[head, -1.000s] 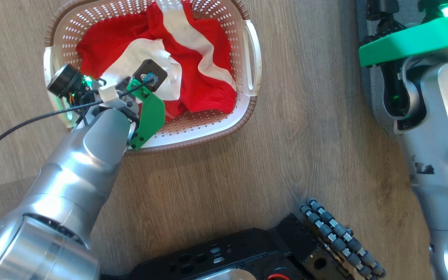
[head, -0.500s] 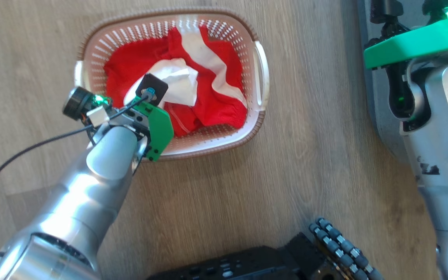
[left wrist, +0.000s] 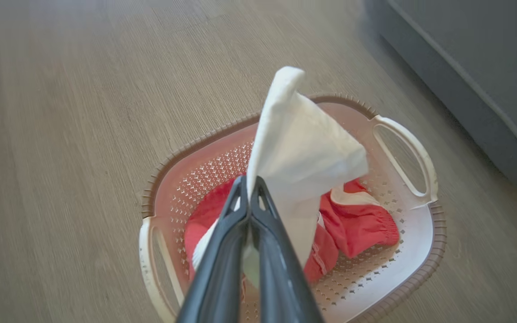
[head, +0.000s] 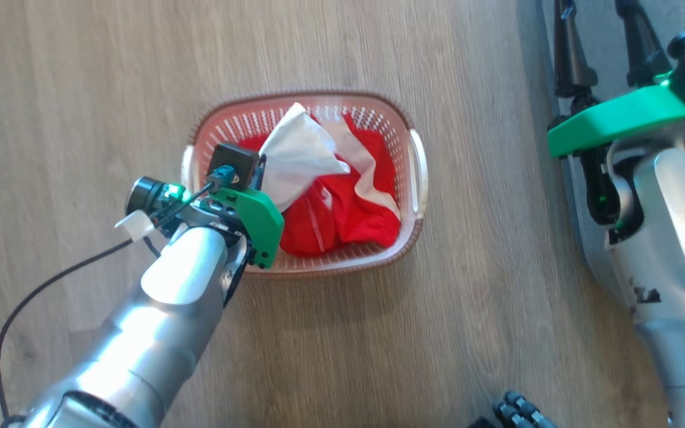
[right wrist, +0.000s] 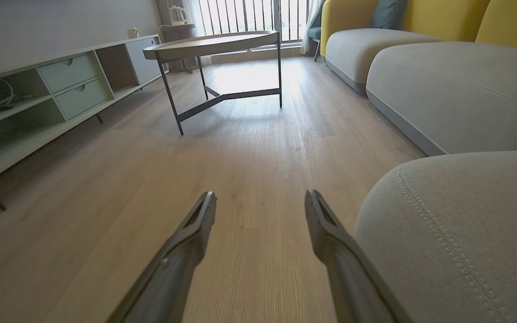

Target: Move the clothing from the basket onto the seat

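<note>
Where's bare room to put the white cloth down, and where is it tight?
Free: the seat top beside the right gripper, bare where it shows; also the wood floor strip between basket and seat base. Crowded: the basket, with red garments piled inside and the left gripper pinching the white cloth above it.

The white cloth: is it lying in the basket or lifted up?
Lifted up. The shut left tool holds the white cloth above the red clothes in the basket.
</note>
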### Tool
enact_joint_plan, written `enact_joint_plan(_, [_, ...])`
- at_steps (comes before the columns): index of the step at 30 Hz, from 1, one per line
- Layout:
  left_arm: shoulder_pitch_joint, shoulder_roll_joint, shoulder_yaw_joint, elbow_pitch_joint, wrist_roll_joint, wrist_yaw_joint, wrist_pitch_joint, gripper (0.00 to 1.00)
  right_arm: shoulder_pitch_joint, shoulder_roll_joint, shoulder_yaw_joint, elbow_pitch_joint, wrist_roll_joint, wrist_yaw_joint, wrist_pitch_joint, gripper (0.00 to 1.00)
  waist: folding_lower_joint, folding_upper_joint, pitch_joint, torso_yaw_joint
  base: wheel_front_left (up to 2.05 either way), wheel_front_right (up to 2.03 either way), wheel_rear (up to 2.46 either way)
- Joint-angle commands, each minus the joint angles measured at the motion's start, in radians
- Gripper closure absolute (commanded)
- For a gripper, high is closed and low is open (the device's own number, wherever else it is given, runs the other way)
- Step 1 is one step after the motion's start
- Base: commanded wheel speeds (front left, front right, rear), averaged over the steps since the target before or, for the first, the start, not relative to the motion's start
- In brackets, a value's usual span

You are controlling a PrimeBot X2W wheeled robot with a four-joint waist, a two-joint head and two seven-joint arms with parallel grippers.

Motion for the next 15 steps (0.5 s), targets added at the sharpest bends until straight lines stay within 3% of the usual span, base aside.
enact_joint_plan(1, [0.002,0.015,0.011,-0.030,-0.014,0.013,-0.016,1.00,0.030,-0.007,0.011,-0.023,0.003,0.007,-0.005,0.00,0.0001,-0.0001,-0.054,0.023,0.00,0.00,0.00])
enact_joint_plan(9, [0.022,0.015,-0.014,-0.110,-0.122,0.036,-0.036,1.00,0.087,-0.011,0.034,0.014,0.002,0.007,-0.005,0.00,0.0001,-0.0001,-0.181,0.048,0.00,0.00,0.00])
enact_joint_plan(15, [0.027,0.015,-0.007,-0.179,-0.137,0.058,-0.038,1.00,0.125,-0.013,0.043,0.039,0.003,0.007,-0.005,0.00,0.0001,-0.0001,-0.266,0.061,0.00,0.00,0.00])
